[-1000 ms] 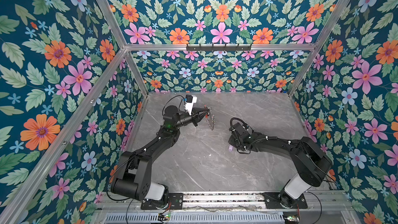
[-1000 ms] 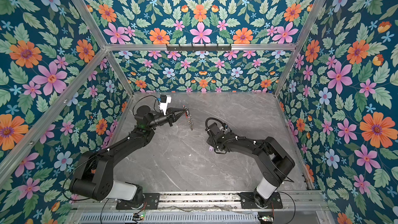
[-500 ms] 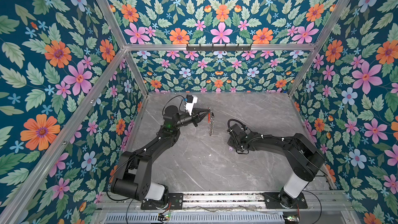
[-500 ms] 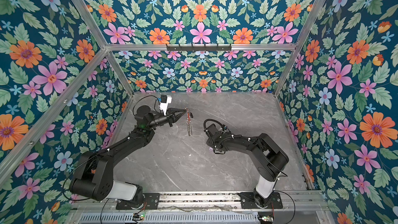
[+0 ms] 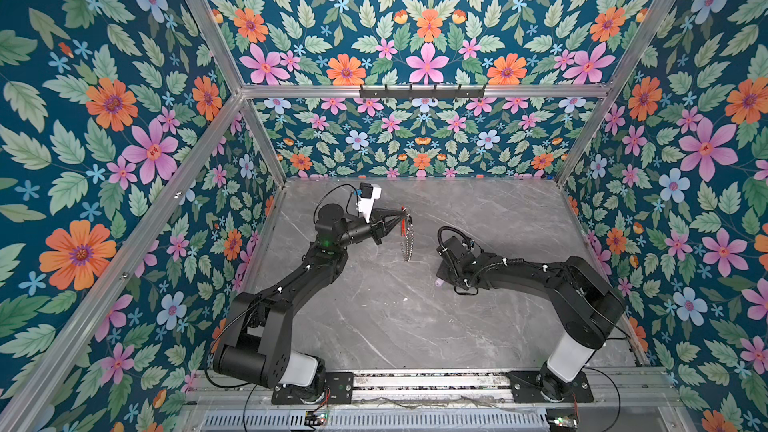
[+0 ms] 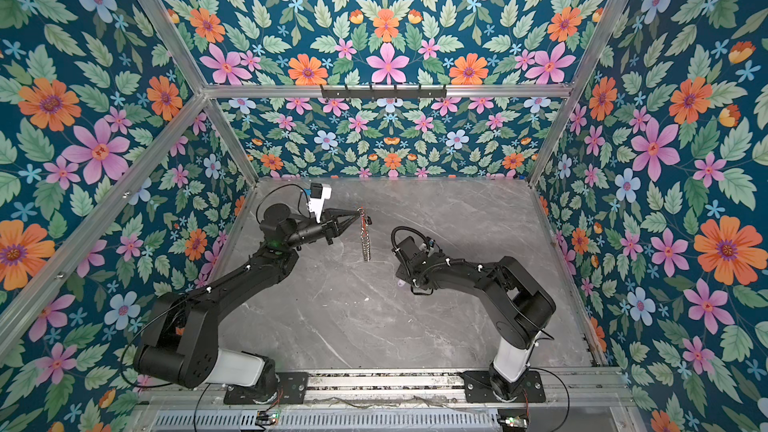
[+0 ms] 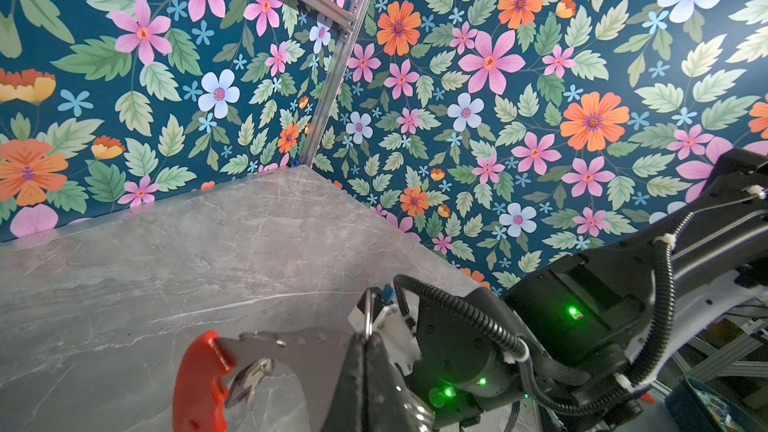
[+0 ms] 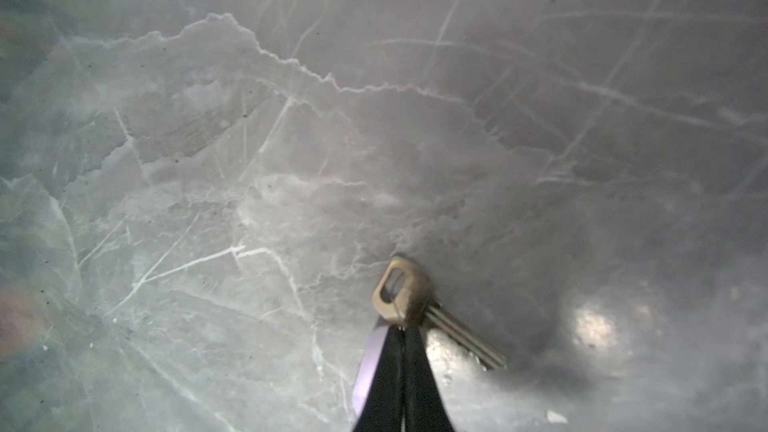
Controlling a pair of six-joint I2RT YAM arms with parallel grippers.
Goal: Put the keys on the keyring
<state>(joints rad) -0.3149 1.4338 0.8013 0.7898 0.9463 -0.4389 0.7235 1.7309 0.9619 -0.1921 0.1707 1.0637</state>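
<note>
- I see my left fingers (image 7: 349, 384) clamped shut on the keyring (image 7: 199, 380), which hangs above the worktop (image 7: 166, 263).
- My right fingers (image 8: 388, 392) are pinched shut on the key (image 8: 405, 297), with its lilac tag (image 8: 370, 361) alongside.

Grey marble-look tabletop (image 8: 291, 118) with a soft sheen. The key (image 8: 401, 297) is dull brassy metal, its tag (image 8: 368, 363) smooth lilac plastic. The keyring (image 7: 199, 380) has smooth red plastic.
</note>
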